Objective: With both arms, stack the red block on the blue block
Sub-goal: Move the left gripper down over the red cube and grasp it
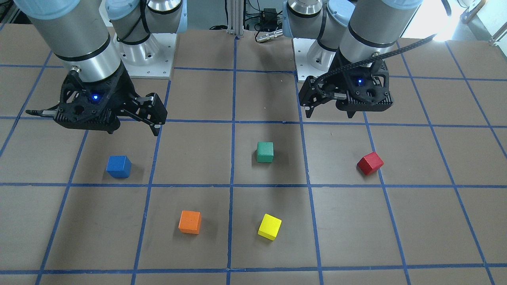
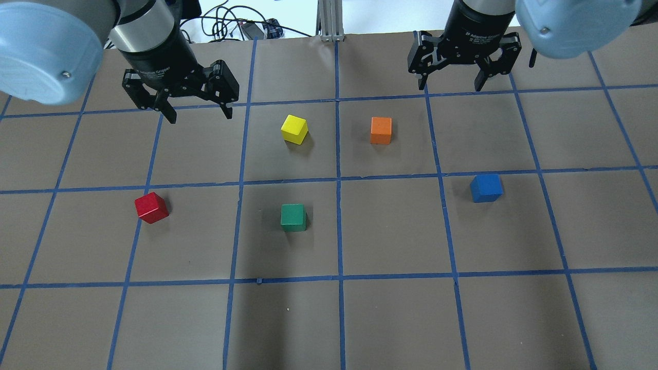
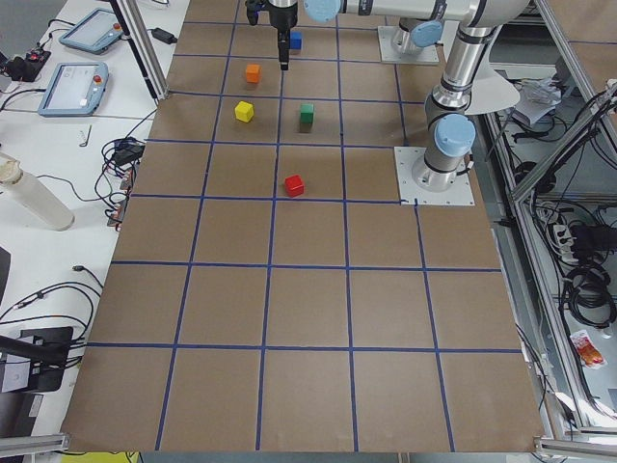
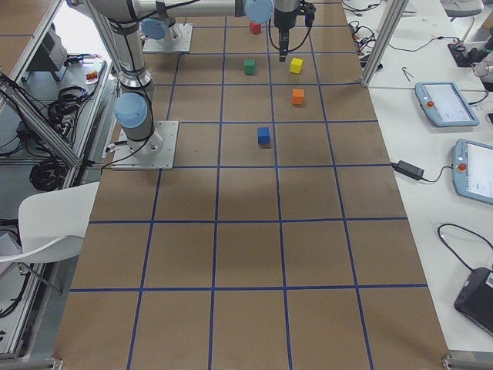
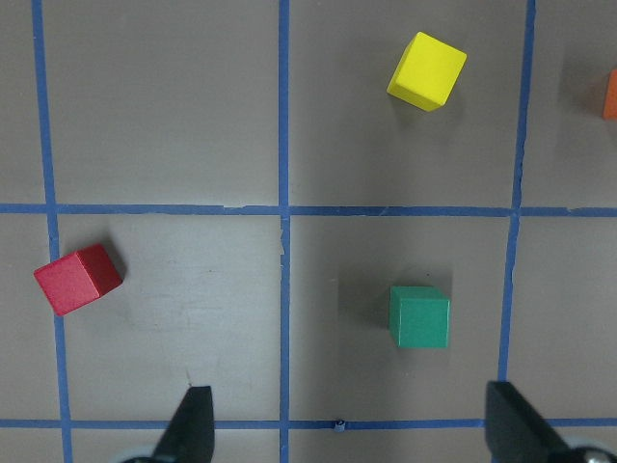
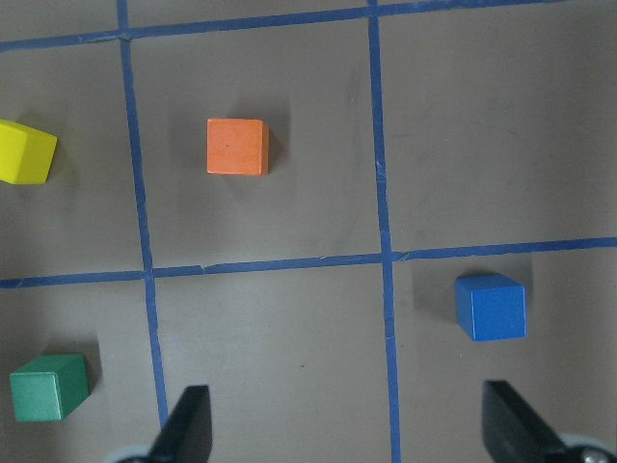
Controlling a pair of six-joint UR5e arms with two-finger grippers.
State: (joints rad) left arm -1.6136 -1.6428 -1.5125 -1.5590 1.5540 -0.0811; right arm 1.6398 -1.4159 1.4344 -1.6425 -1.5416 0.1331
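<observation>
The red block [image 2: 151, 207] lies on the brown table at the left and also shows in the left wrist view [image 5: 79, 278]. The blue block [image 2: 486, 187] lies at the right and also shows in the right wrist view [image 6: 492, 307]. My left gripper [image 2: 199, 115] is open and empty, hovering beyond the red block and to its right. My right gripper [image 2: 452, 85] is open and empty, hovering beyond the blue block and slightly to its left. Both blocks lie apart from the grippers.
A green cube [image 2: 293, 217] lies near the middle, between the red and blue blocks. A yellow cube [image 2: 294, 128] and an orange cube [image 2: 381, 130] lie farther out between the two grippers. Blue tape lines grid the table [image 2: 390, 318].
</observation>
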